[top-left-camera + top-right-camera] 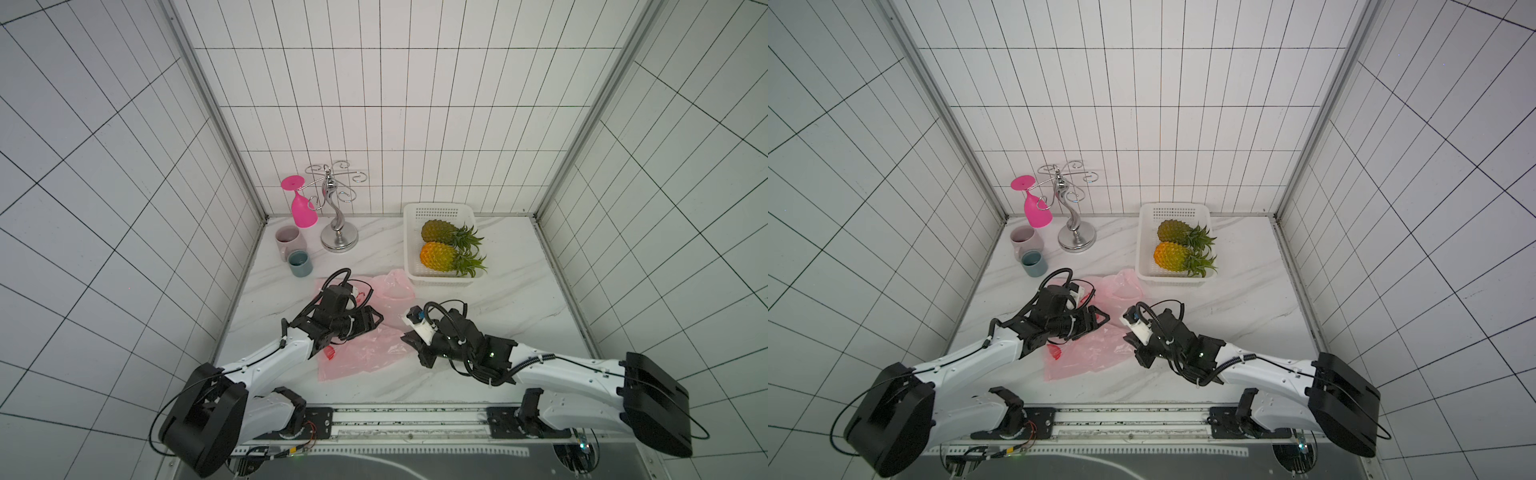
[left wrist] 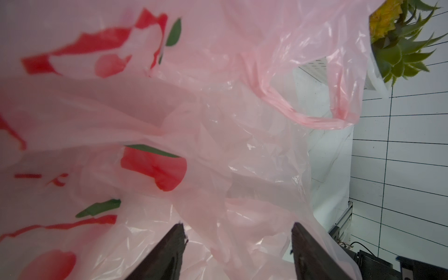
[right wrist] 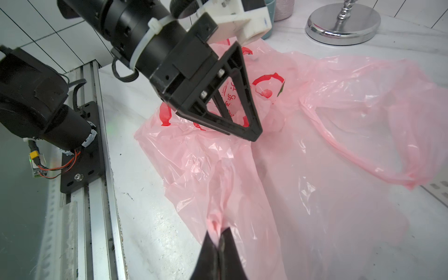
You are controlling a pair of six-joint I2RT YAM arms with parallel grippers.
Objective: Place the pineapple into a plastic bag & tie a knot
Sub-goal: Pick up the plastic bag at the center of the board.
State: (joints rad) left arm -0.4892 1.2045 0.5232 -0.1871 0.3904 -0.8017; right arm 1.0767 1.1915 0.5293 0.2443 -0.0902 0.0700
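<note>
**While our right hand [image 3: 219,234] pinches the plastic bag [image 1: 361,353], our left hand [image 2: 237,229] stands wide**

Crumpled on the worktop [image 1: 498,307] between our arms, the plastic bag has a fold of film clamped in the right hand's tips. We see the left hand spread above it. Two pineapples [image 1: 436,255] lie in the white basket [image 1: 436,211].

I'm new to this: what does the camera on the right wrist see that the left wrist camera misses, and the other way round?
Only the right wrist view shows the right gripper pinched shut on a fold of the plastic bag, plus the silver stand base. Only the left wrist view shows a pineapple in the white basket. Both show the pink bag's red prints and the open left gripper.
</note>
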